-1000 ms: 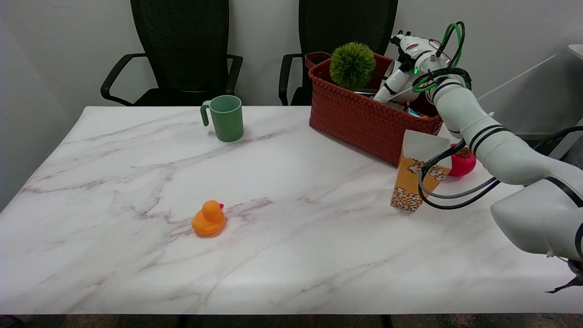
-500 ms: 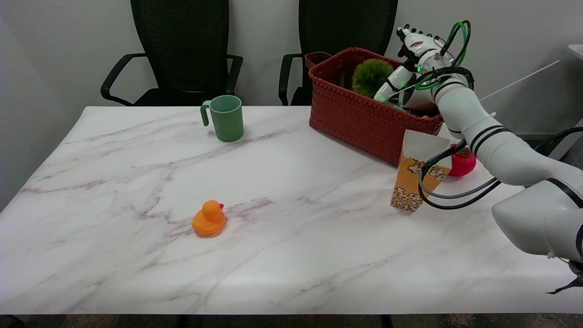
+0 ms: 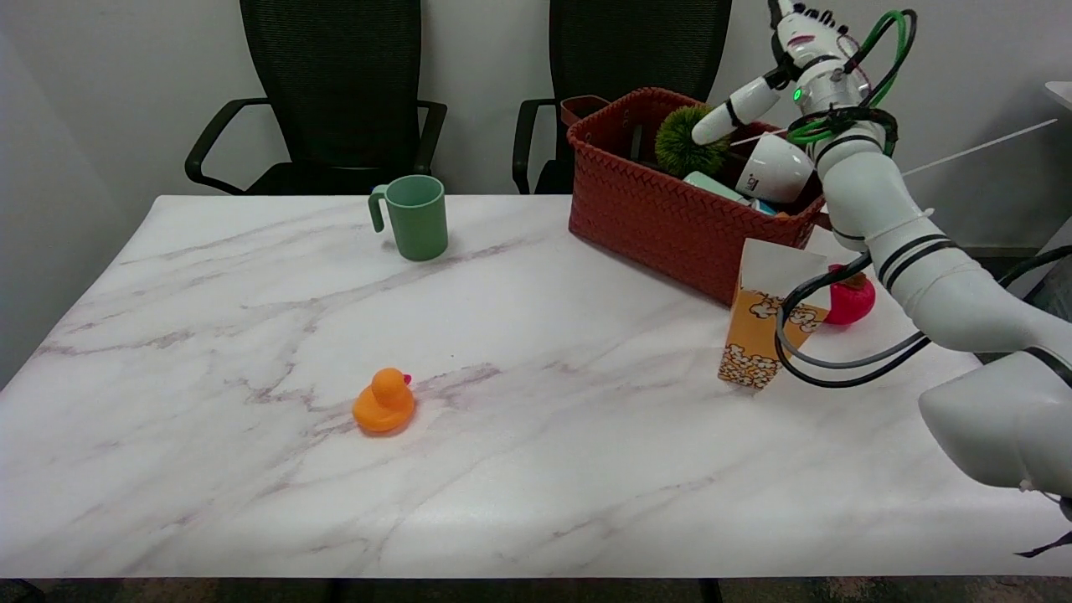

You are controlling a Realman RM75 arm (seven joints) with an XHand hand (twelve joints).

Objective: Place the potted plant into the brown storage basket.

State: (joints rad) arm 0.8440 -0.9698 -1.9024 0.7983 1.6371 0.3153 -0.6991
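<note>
The potted plant lies tipped on its side inside the brown woven basket (image 3: 662, 213) at the table's back right. Its white pot (image 3: 775, 167) points right and its round green tuft (image 3: 680, 144) points left, partly behind the basket's rim. My right hand (image 3: 800, 59) hangs in the air above the basket's right end. It holds nothing, and one finger (image 3: 737, 109) stretches down and left over the plant without touching it. The top of the hand is cut off by the frame's upper edge.
A popcorn box (image 3: 766, 314) stands just in front of the basket, under my forearm, with a red round toy (image 3: 850, 300) beside it. A green mug (image 3: 414, 216) sits at the back centre and an orange rubber duck (image 3: 384, 402) nearer the front. Two black chairs stand behind the table.
The plant went from the rim down into the basket, still tipped on its side. My right hand let it go and rose up and to the right.
</note>
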